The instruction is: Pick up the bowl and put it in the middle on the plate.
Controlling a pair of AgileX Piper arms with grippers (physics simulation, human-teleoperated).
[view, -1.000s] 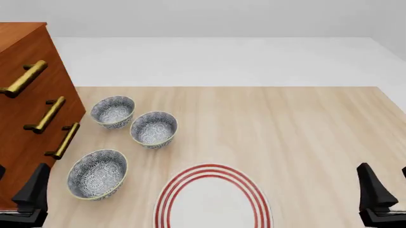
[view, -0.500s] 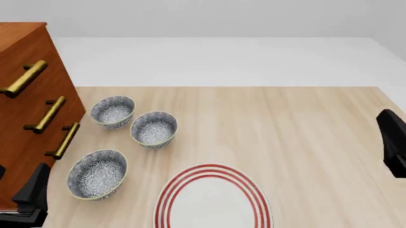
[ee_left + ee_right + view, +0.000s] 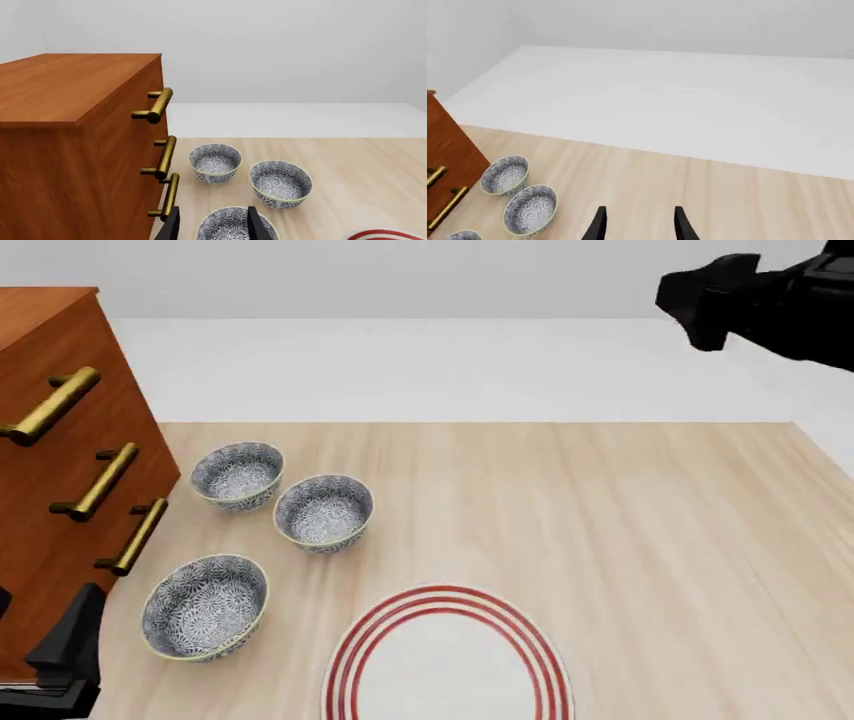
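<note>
three small round deep bowls, blue-grey and white floral inside and out with pale yellowish rims, stand upright on the light wooden surface [image 3: 627,510] in the left half of the front view. which one the task means cannot be told from looks. the nearest bowl [image 3: 206,606] sits lower left, near the lowest brass handle of the brown wooden drawer cabinet [image 3: 54,440]; the middle bowl [image 3: 323,512] and the far bowl [image 3: 238,475] lie above it, just beside each other, contact not determinable.

the large flat white plate with three red rings [image 3: 449,660] lies bottom centre, cut by the frame edge, to the right of the nearest bowl and apart from it.

the left claw [image 3: 213,225] has its two dark fingers apart with nothing between them; in the left wrist view the nearest bowl sits directly ahead between the fingertips. in the front view this claw rests at the lower left corner, close beside that bowl.

the right claw [image 3: 638,224] is likewise spread and empty, raised high at the upper right of the front view, well apart from all bowls.

judgement: the left arm is plainly the nearer; a round bowl has no long axis, so a grip on the rim is required. no bowl is on the plate yet.
</note>
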